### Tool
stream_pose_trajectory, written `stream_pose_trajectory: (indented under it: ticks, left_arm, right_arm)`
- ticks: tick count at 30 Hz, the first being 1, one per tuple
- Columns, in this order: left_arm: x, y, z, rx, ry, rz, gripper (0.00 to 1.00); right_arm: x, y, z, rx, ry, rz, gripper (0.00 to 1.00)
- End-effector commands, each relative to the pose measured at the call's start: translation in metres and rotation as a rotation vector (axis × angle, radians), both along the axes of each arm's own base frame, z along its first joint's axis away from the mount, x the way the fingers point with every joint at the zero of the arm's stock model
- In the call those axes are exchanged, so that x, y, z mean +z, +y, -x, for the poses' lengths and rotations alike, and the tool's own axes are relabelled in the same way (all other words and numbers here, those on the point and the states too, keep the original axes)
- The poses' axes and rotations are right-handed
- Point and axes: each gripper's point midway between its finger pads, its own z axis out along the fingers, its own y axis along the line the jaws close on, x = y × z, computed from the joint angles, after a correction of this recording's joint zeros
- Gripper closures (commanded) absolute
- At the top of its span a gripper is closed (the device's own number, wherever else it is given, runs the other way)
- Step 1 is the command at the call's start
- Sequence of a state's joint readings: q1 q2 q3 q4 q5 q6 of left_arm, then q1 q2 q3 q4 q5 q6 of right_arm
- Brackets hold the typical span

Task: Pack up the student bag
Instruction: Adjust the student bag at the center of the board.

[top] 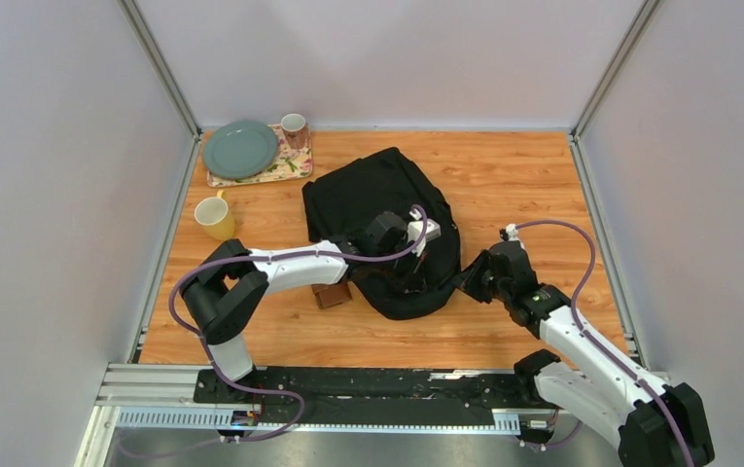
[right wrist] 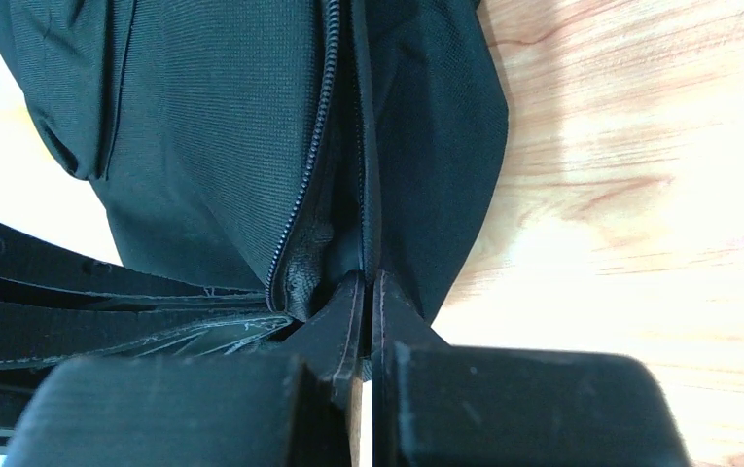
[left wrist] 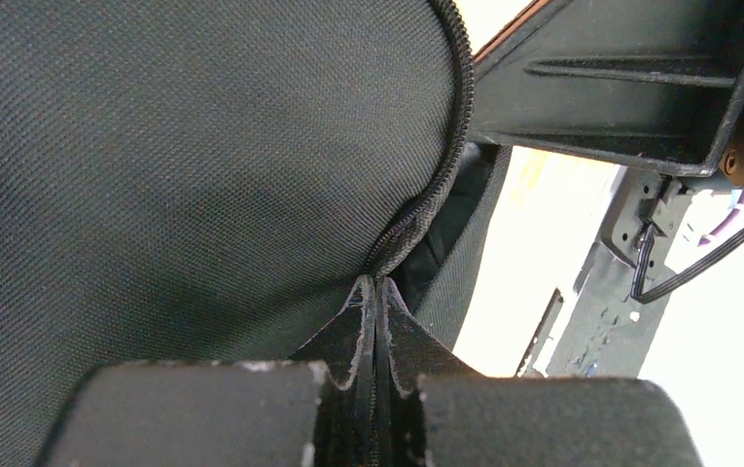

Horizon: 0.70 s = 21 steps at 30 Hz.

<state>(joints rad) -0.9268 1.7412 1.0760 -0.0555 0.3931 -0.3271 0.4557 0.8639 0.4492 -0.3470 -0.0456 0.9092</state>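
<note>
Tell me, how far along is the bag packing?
Early on. Done: left gripper and right gripper are shut on the bag beside its zip. In hand: apparently spreading the opening. Left: the wallet lies outside, not yet packed.

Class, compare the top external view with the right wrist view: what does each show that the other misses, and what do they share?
Top only: the green plate, yellow mug, brown wallet and both arms. Right wrist only: the zip close up, with the right gripper, jaws shut on the fabric beside it. Both: the black student bag on the wooden table.
</note>
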Motion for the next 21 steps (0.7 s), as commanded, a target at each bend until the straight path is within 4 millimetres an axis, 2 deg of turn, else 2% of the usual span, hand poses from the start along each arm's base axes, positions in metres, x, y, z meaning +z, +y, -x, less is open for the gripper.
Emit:
stream_pose_trajectory:
  ticks: [1, 3, 5, 7, 10, 11, 15, 19, 20, 21]
  left_arm:
    - [0.011, -0.018, 0.001, -0.075, -0.049, 0.07, 1.0]
    - [0.013, -0.021, 0.003, -0.094, -0.041, 0.077, 1.0]
    - [0.01, -0.017, 0.008, -0.097, -0.025, 0.057, 1.0]
    - [0.01, -0.009, -0.005, -0.006, -0.066, 0.035, 1.0]
    - [0.025, -0.02, -0.022, 0.0, -0.155, 0.077, 1.0]
    - [0.036, -0.027, -0.029, -0.003, -0.181, 0.1, 1.0]
    - [0.056, -0.047, -0.041, -0.052, -0.288, 0.184, 1.0]
    - [0.056, -0.051, -0.042, -0.085, -0.325, 0.207, 1.0]
    - [0.046, -0.047, -0.037, -0.089, -0.317, 0.2, 1.0]
    - [0.051, -0.048, -0.038, -0.081, -0.336, 0.228, 1.0]
  right_arm:
    - [0.01, 0.009, 0.004, 0.057, -0.026, -0.042, 1.0]
    - [0.011, 0.008, 0.006, 0.055, -0.029, -0.046, 1.0]
    - [0.011, 0.006, 0.007, 0.049, -0.033, -0.037, 1.0]
    - [0.013, 0.006, 0.007, 0.053, -0.044, -0.04, 1.0]
    - [0.014, 0.009, 0.008, 0.074, -0.042, -0.047, 1.0]
    - [0.014, 0.011, 0.01, 0.086, -0.031, -0.055, 1.0]
    - [0.012, 0.014, 0.012, 0.096, -0.026, -0.072, 1.0]
    - [0.011, 0.013, 0.014, 0.095, -0.024, -0.072, 1.0]
    - [0.011, 0.013, 0.015, 0.096, -0.025, -0.074, 1.0]
    - [0.01, 0.013, 0.015, 0.092, -0.022, -0.078, 1.0]
